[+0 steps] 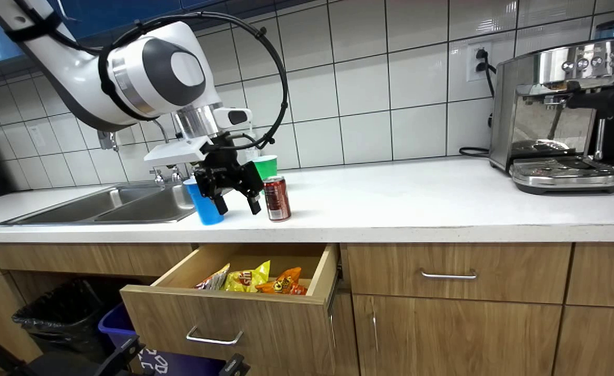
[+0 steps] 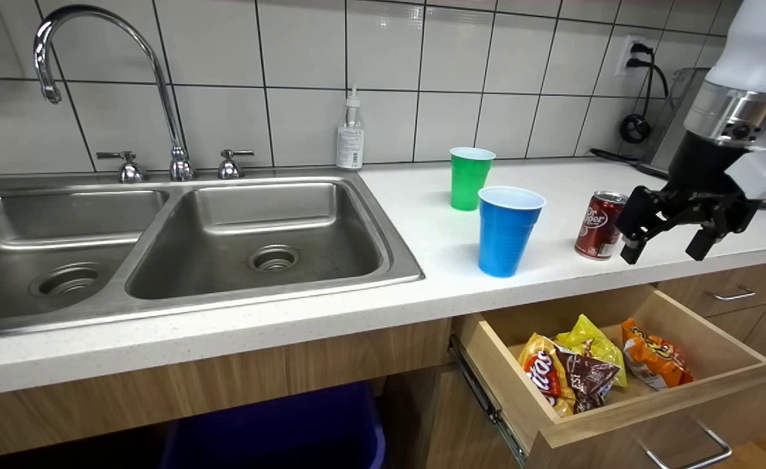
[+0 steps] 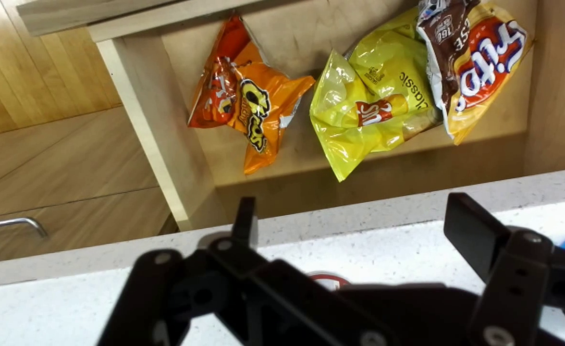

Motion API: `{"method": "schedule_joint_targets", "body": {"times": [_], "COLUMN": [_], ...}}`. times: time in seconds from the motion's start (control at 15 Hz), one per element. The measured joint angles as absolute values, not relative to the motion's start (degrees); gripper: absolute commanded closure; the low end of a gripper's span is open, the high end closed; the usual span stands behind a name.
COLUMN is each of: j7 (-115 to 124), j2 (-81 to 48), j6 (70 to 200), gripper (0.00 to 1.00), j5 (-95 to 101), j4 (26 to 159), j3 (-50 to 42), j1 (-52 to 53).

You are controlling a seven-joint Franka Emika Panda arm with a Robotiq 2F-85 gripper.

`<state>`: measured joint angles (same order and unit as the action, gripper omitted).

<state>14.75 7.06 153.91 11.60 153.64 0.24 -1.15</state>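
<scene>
Black two-fingered tool (image 1: pixel 238 207), jaws spread wide, above the white worktop (image 1: pixel 390 193).
We see on it an upright dark-red metal can (image 1: pixel 277 199) near the tool and a blue plastic cup (image 2: pixel 507 238); glossy snack bags (image 3: pixel 378 96) lie in the pulled-out wooden drawer (image 1: pixel 265 318) below.
</scene>
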Motion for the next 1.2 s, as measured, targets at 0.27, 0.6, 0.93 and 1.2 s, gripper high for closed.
{"method": "schedule_joint_targets", "body": {"times": [0.27,0.6,0.93,1.2], "j7": [14.74,14.74,12.6,7.68], "j2": [7.06,7.01,7.8,10.74], "j6": [153.9,153.99,154.59,154.67], "gripper": [0.0,0.0,0.0,0.0], "j5": [11.6,11.57,9.47,4.85], "j4": [153.64,153.7,154.93,157.56], "j3": [0.24,0.25,0.25,0.17], "j1": [-1.16,-1.15,-1.05,-0.86]}}
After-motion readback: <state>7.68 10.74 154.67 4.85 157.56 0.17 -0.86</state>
